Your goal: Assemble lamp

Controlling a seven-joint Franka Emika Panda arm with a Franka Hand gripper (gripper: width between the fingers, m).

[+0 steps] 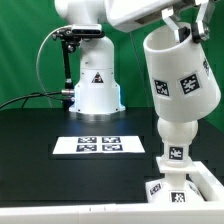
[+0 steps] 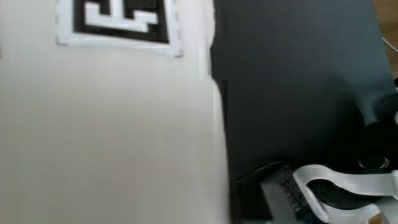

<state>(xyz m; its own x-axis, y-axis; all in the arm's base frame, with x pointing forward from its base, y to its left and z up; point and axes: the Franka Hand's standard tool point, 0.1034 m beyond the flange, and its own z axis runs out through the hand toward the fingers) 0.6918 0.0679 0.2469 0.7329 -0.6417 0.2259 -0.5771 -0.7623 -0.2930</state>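
So the shade [image 1: 180, 80] is up in the air, tilted, with its narrow end up by the gripper [image 1: 172, 27] and its wide end pointing down toward the bulb [image 1: 176, 131]; the bulb sits upright on the square base [image 1: 172, 185], directly below the gripper. The gripper looks clamped on the shade's upper rim, though honestly the fingertips are mostly hidden behind the shade and the top of the frame, so that's my read rather than something I can see outright.

What could go wrong from here — the shade is leaning, not plumb over the bulb; if it comes down at that angle its lower edge could catch the bulb's round head and shove the whole base sideways, or tip it, though the white corner rails appear to be bracing it. A rim grip on a big tapered cup could also let it swivel in the jaws.

The exterior view gives the full stack, plus the marker board [image 1: 98, 144] and the robot pedestal [image 1: 92, 88] well off to the side of the gripper; the wrist view shows only the shade's wall [image 2: 107, 130] up close with a tag [image 2: 121, 20], and a bit of white part [image 2: 338, 185] below — can't tell which one; alignment isn't readable there.
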